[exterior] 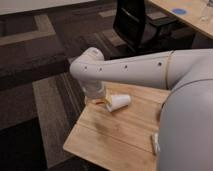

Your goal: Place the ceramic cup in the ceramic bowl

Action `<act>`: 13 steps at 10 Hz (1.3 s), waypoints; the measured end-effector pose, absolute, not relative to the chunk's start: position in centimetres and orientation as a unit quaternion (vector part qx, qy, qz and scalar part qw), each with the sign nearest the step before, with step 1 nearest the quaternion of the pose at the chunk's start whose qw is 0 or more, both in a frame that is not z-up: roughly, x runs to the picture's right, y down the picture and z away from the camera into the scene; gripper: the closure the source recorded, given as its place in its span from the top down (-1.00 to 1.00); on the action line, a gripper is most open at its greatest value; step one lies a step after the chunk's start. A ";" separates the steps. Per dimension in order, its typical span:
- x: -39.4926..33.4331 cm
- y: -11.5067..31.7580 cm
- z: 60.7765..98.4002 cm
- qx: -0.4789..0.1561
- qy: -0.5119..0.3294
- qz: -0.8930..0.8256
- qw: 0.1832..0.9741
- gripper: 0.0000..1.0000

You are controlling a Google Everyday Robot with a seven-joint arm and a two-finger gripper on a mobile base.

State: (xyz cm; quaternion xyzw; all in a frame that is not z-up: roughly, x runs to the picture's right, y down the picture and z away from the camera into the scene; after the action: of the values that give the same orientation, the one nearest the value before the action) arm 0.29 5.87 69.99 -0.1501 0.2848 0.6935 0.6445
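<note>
The ceramic cup (119, 102), small, white and tapered, lies on its side on the far part of the wooden table (125, 130), with its rim pointing left. My white arm (135, 70) reaches in from the right. The gripper (97, 98) hangs below the wrist at the table's far left corner, just left of the cup. A small orange thing (103, 102) shows between the gripper and the cup. The ceramic bowl is out of view, possibly hidden behind my arm.
A flat pale object (155, 142) lies on the table at the right, partly behind my arm. A black office chair (134, 22) and another desk (185, 12) stand behind. Dark patterned carpet (35, 75) surrounds the table; its left and front edges are close.
</note>
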 end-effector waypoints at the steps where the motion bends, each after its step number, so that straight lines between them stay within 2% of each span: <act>1: 0.8 5.9 70.2 -0.151 0.289 0.690 0.646 0.30; 9: 4.5 5.4 76.2 -0.166 0.306 0.660 0.666 0.30; 13: 7.1 5.9 77.5 -0.147 0.348 0.628 0.680 0.30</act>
State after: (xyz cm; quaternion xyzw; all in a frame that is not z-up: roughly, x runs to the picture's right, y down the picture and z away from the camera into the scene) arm 7.12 5.89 77.46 -0.1471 0.3484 0.6281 0.6800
